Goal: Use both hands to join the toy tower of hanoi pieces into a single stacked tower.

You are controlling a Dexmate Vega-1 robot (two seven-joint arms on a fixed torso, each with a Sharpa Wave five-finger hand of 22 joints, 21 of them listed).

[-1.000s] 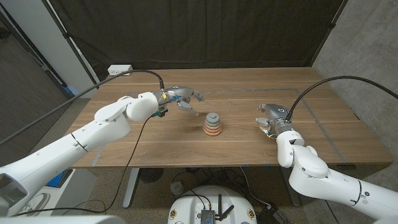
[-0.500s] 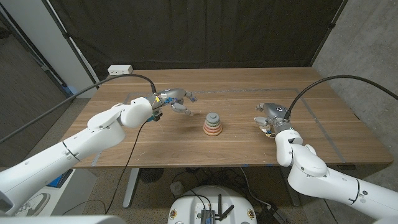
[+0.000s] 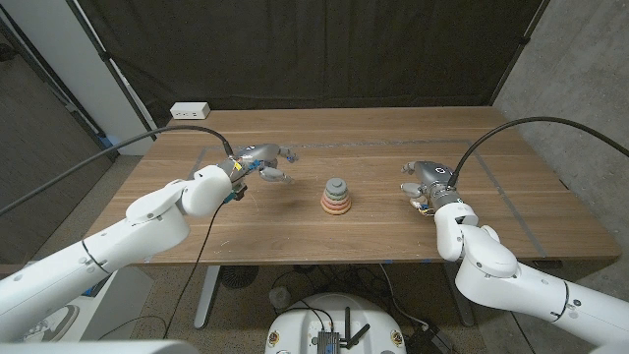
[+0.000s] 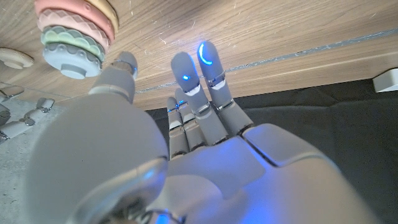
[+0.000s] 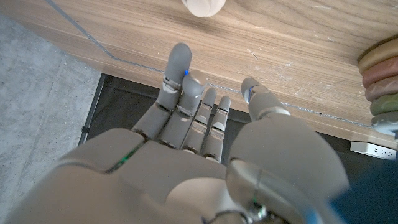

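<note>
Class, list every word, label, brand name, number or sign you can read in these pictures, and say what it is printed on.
No readable text in any view.
Stacked toy tower: plain coloured rings, no print.
White power strip at the table's far edge: any marking is too small to read.
Left hand and right hand: no legible labels; the small coloured tags at the left wrist are too blurred to read.

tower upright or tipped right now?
Upright. In the head view the stacked tower stands on the table with rings level, widest at the base, grey piece on top. Neither the left hand nor the right hand touches it.
</note>
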